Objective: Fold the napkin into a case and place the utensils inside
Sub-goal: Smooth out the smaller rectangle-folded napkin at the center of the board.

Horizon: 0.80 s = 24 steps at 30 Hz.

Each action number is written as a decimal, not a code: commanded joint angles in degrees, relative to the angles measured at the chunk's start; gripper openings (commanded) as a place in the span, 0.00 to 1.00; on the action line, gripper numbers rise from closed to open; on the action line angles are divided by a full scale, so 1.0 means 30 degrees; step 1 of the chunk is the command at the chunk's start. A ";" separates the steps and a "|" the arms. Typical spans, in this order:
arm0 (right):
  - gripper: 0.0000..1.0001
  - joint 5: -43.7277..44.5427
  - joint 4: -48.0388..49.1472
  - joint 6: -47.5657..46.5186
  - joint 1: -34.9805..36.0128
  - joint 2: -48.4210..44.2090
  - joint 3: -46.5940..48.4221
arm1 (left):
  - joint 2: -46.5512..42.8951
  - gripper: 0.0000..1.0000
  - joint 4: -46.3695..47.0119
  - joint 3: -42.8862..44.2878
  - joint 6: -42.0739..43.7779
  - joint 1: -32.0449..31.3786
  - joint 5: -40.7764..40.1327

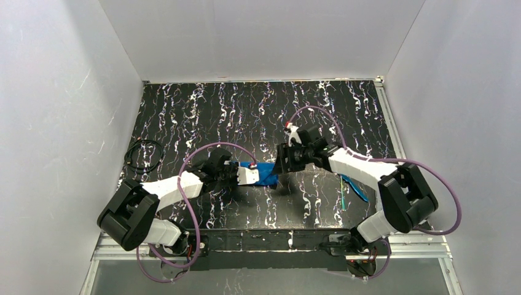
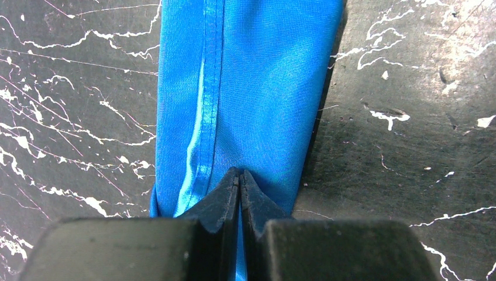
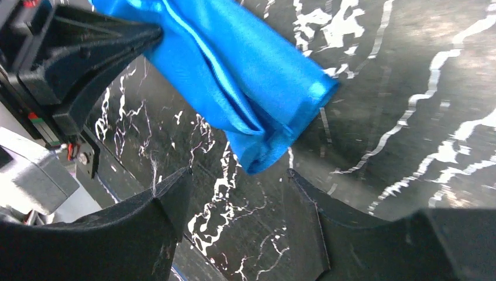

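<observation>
1. Nearest the arm bases, in the lower right of the top view, the utensils [image 1: 353, 187] are seen lying on the marbled black table [image 1: 246, 110], partly under the right forearm. They are well apart from the cloth and are touched by neither arm.
2. Further up, at the centre of that view, the napkin [image 1: 265, 175] is found as a narrow, layered blue band. Its long axis runs left to right between the two arms.
3. The band's left end is clamped by the left gripper [image 2: 240, 175]. In the left wrist view the jaws are pressed tight together on the cloth at bottom centre, and the napkin [image 2: 245, 88] runs straight up the frame with a stitched hem along its left side.
4. At the band's other end, the right gripper [image 3: 240, 175] is seen with its jaws apart and nothing held. In the right wrist view the fingertips stand at lower left and lower right.
5. The napkin's [image 3: 245, 76] free end hangs just beyond those tips, roughly centred on the gap but not enclosed. From there the band slants away to the upper left, where the left gripper's dark body is seen.
6. The right arm is judged the nearer one for taking the free end, and a short advance along the band's axis appears to be needed before a grip.
</observation>
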 commanded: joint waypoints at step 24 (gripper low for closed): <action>0.06 0.1340 0.2004 -0.0083 0.2040 0.2061 0.0936 | -0.0301 0.00 -0.0664 -0.0552 -0.0131 0.0169 -0.0023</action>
